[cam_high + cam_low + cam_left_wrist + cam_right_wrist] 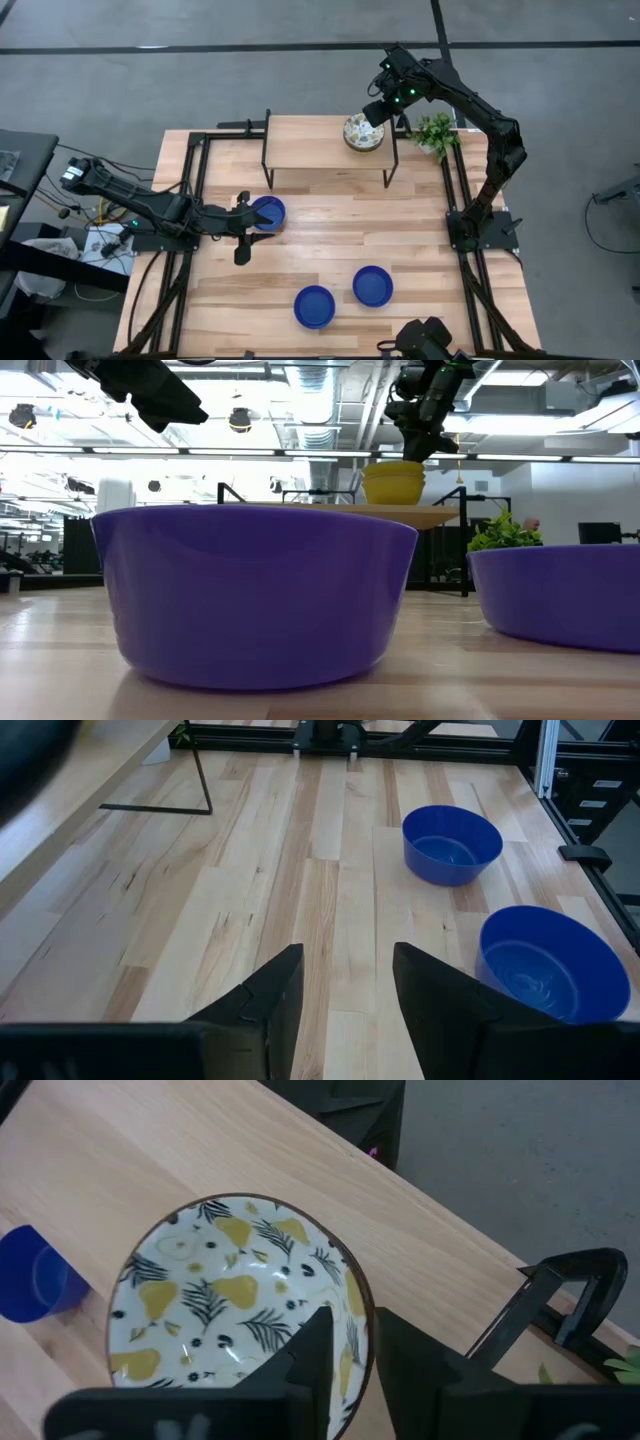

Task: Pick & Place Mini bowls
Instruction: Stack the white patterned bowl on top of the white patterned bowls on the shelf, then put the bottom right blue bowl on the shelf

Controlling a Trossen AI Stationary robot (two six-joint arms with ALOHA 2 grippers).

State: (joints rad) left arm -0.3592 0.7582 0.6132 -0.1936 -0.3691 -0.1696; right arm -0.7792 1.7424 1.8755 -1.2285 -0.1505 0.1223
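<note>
From above, the right tool (378,112) sits at the upper centre of the frame, over a patterned bowl (363,132) standing on a raised wooden shelf (310,150). The left tool (243,226) is left of centre, next to a blue bowl (267,213). Two more blue bowls lie lower in the frame, one at bottom centre (314,306), one just right of it (372,285). A small plant (435,132) stands close to the right of the shelf, so a wide swing of that arm could clip it.

At bench height, one blue bowl (255,595) fills the centre and another shows at the right edge (560,595). Yellow-sided bowls (394,483) appear stacked on the shelf at upper centre, and a stack could tip or shed its top bowl if pulled sideways.

The left wrist view shows that tool's fingers (265,1005) open and empty at the frame's bottom, above bare bench (200,890), with two blue bowls at the right; the bowl beside this tool is out of frame.

In the right wrist view the fingers (310,1355) straddle the patterned bowl's rim, one inside, one outside, with a gap visible, so not clamped. A thin rim pinch on glazed ware could slip, dropping the bowl.
</note>
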